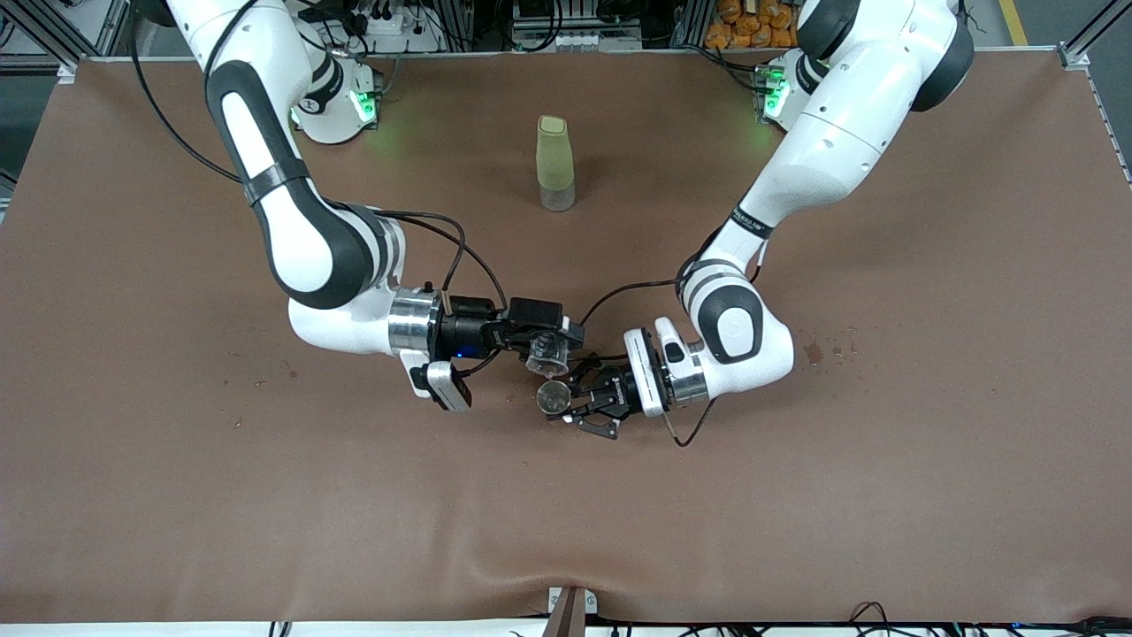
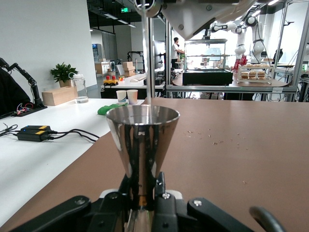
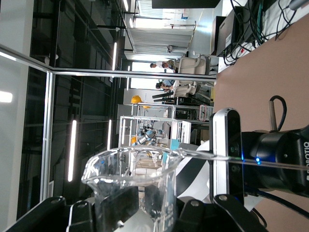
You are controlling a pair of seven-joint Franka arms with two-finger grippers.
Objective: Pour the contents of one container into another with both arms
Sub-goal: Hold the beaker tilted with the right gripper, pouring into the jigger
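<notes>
Two arms meeting mid-table over the brown mat [image 1: 177,495]. Right gripper [image 1: 553,341], coming in from the 10 o'clock corner of the front view, clamped tight on a clear glass beaker [image 1: 546,353] and holding it tipped on its side, spout pointing at the left arm's end. Seen up close in the right wrist view: beaker [image 3: 137,186] pinched between the black fingers [image 3: 84,215], thin clear stream running from its lip. Left gripper [image 1: 575,402], reaching in from the 1 o'clock corner, closed snug around the narrow waist of a shiny steel jigger [image 1: 554,398], kept upright with its mouth facing up. Same story in the left wrist view: jigger [image 2: 141,140] standing straight, black fingers [image 2: 160,186] squeezing the pinch point, top cone wide open. Beaker sitting well above the jigger, at about 11 o'clock from it in the front view, lip well clear of the jigger's rim, stream falling across the gap. Up at 12 o'clock from the pair, well apart and closer to the bases, a tall frosted greenish bottle [image 1: 555,164] standing alone on the mat. Few dark crumbs [image 1: 822,349] scattered at 3 o'clock, near the left arm's elbow.
</notes>
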